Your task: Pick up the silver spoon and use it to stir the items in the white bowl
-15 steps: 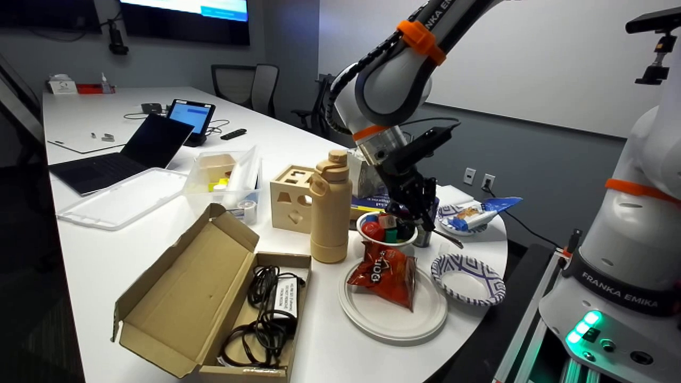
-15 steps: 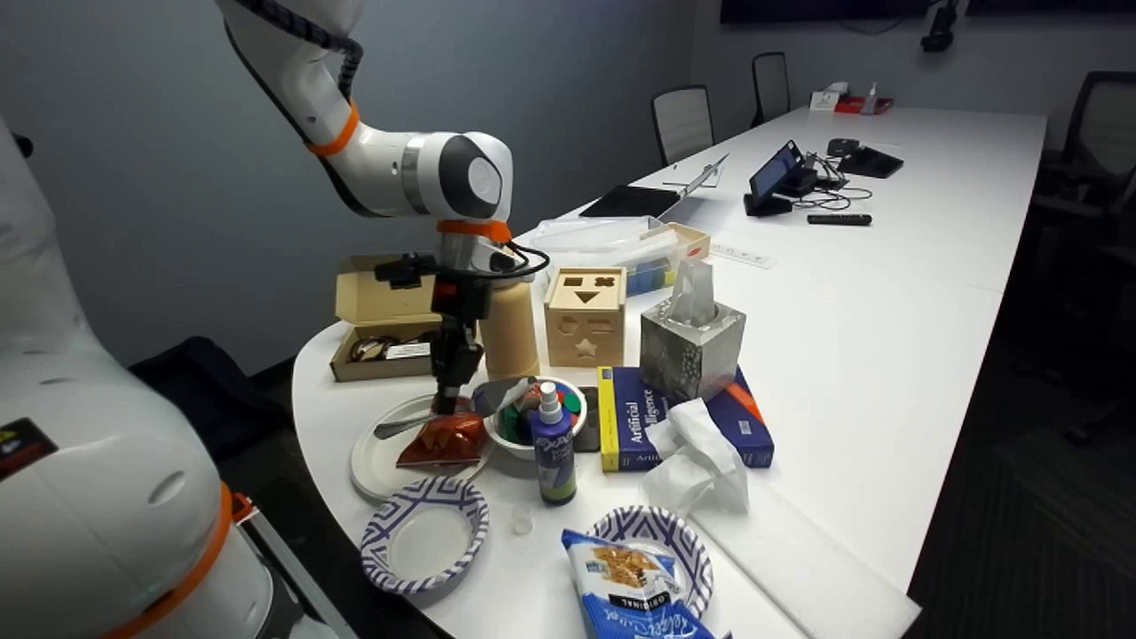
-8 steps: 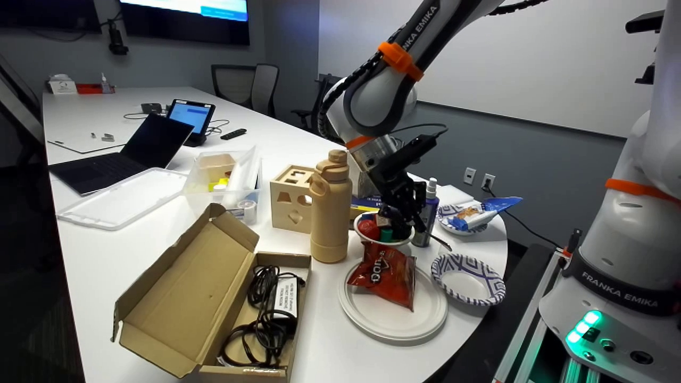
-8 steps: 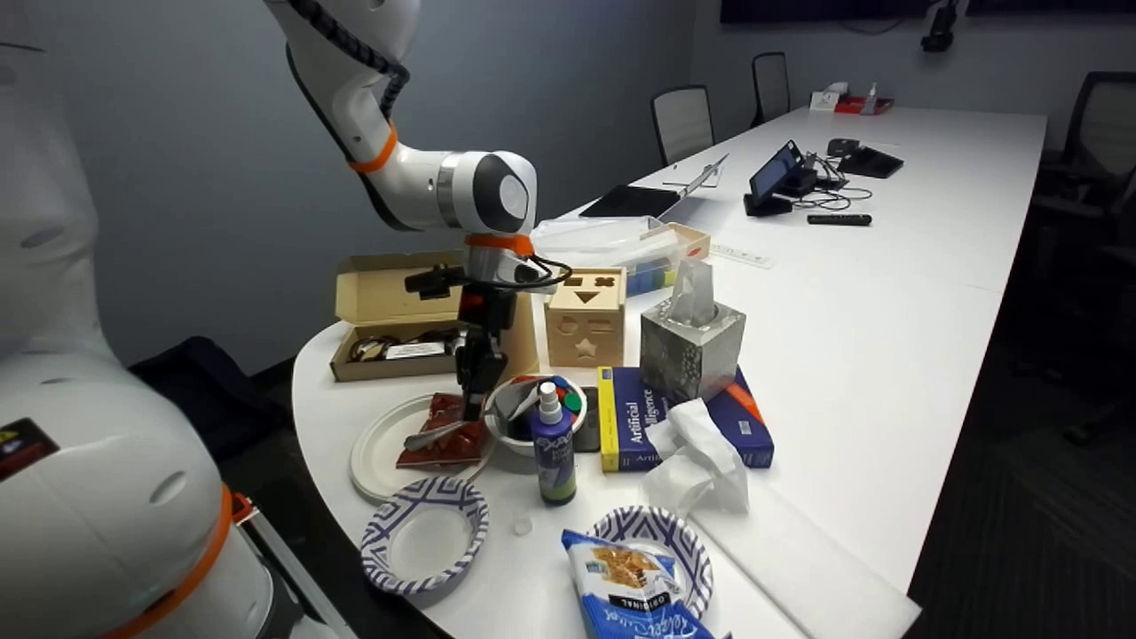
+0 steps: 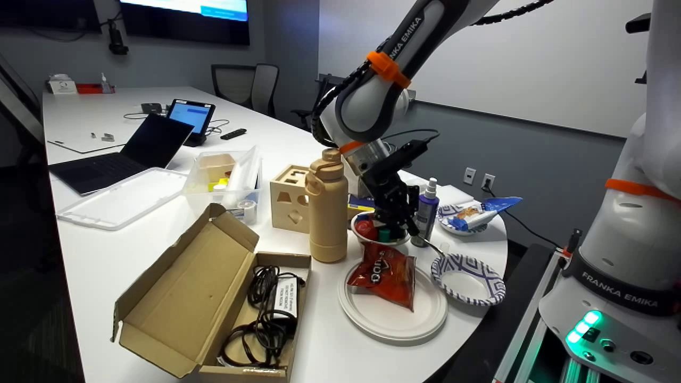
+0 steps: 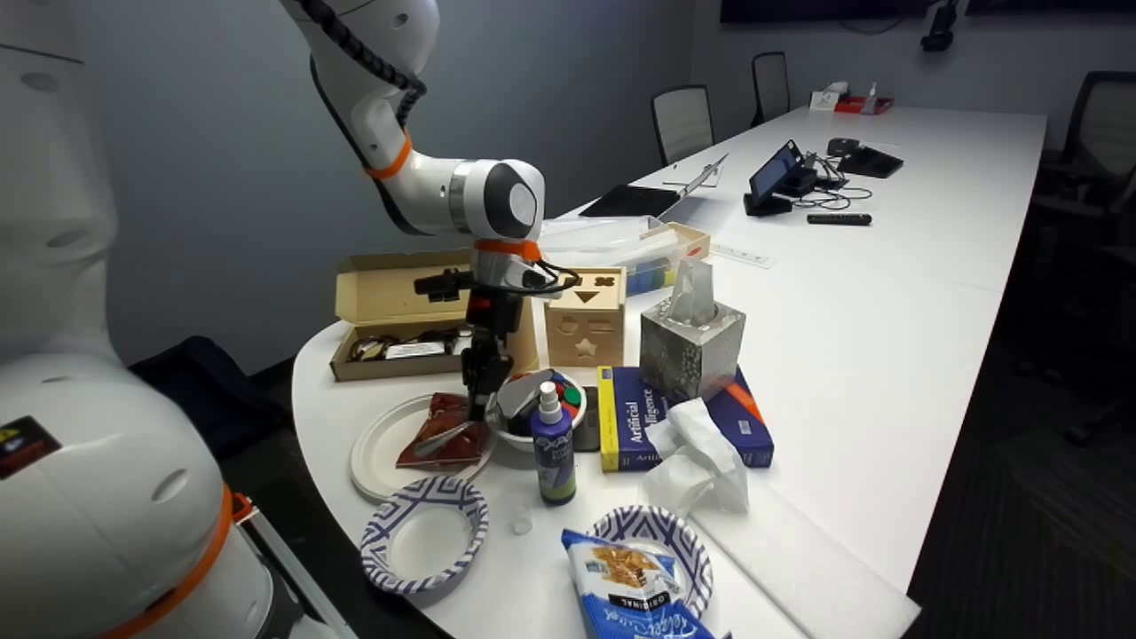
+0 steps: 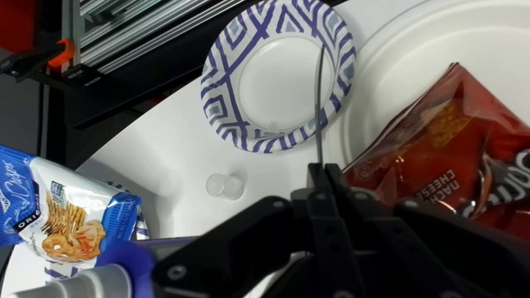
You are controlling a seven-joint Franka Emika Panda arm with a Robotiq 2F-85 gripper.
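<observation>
Tool (image 7: 324, 169) clamping silver spoon (image 7: 318, 111) shifted nearer white bowl (image 6: 513, 440); bowl holds red, green items (image 5: 366, 229).

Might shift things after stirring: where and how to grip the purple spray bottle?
Probably mid-body on the purple spray bottle, below its white nozzle, coming level from the side facing the blue snack bag. It stands upright, the body is straight, and the white bowl sits close opposite. The hand holds the silver spoon, so empty it first.

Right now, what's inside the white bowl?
At least a red piece and a green piece show in the white bowl. The gripper and spray bottle block parts of it; anything underneath is hidden.
</observation>
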